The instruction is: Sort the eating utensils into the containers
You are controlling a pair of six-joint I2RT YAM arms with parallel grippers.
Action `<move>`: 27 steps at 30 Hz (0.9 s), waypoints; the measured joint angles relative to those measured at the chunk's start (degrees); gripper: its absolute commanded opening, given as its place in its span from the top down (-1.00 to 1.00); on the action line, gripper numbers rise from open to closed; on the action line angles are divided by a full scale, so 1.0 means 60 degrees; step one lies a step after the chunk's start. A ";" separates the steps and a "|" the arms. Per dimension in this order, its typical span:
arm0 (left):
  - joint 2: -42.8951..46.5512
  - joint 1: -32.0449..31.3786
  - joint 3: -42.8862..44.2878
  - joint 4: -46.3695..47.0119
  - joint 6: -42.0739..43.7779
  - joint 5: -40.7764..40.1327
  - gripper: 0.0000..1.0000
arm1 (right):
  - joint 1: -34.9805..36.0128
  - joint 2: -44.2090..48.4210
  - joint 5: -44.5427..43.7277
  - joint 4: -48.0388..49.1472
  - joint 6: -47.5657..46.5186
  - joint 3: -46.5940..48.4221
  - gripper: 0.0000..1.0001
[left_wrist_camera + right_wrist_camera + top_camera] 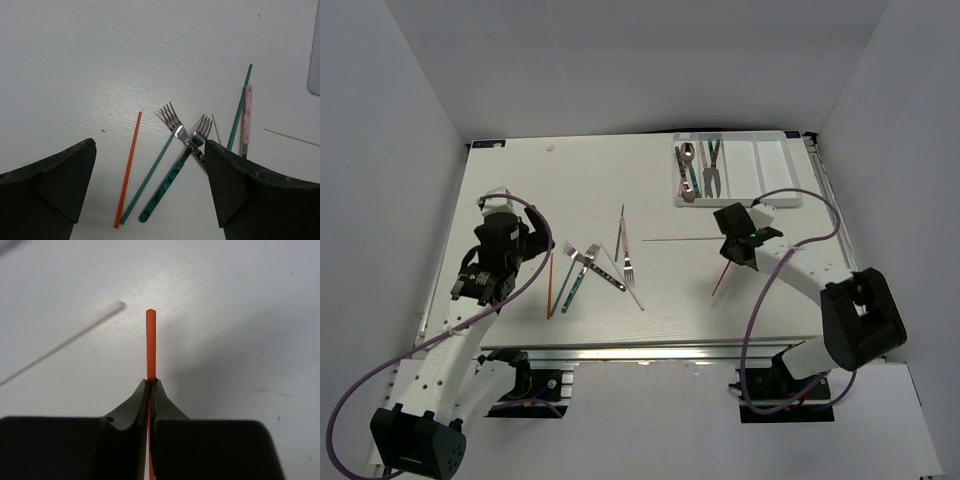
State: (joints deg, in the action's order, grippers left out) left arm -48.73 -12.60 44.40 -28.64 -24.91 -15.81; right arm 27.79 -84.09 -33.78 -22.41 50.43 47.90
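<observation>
My right gripper (737, 252) is shut on an orange-red chopstick (721, 281), holding it near one end; in the right wrist view the stick (150, 340) pokes out past the closed gripper (150, 382). A pale chopstick (65, 347) lies beside it on the table (680, 239). My left gripper (492, 262) is open and empty above the table; between its fingers (150, 145) I see another orange chopstick (129, 170), a teal chopstick (150, 182) and a teal-handled fork (167, 187). The white tray (770, 175) holds several utensils (695, 170) in its left slots.
A second fork (172, 120), another teal chopstick (240, 107) and a pink-handled utensil (247, 117) lie mid-table. White walls enclose the table on three sides. The tray sits at the far right corner.
</observation>
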 measured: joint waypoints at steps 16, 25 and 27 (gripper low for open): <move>-0.0280 0.0000 -0.0018 0.0124 0.0007 0.0328 -0.96 | -0.3399 -0.7318 0.4273 0.0579 -0.6859 1.1992 1.00; -0.0685 0.0000 -0.0025 0.0138 0.0073 0.0557 -0.96 | -0.3945 -0.8797 0.4699 0.1719 -0.7774 1.2757 1.00; -0.0674 0.0000 -0.0025 0.0142 0.0080 0.0568 -0.96 | -0.3942 -0.8896 0.4772 0.1905 -0.7810 1.2637 1.00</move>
State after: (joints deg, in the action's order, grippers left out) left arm -52.77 -12.60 44.25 -27.79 -24.43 -12.40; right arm 4.14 -137.47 -5.15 -10.98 3.57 123.72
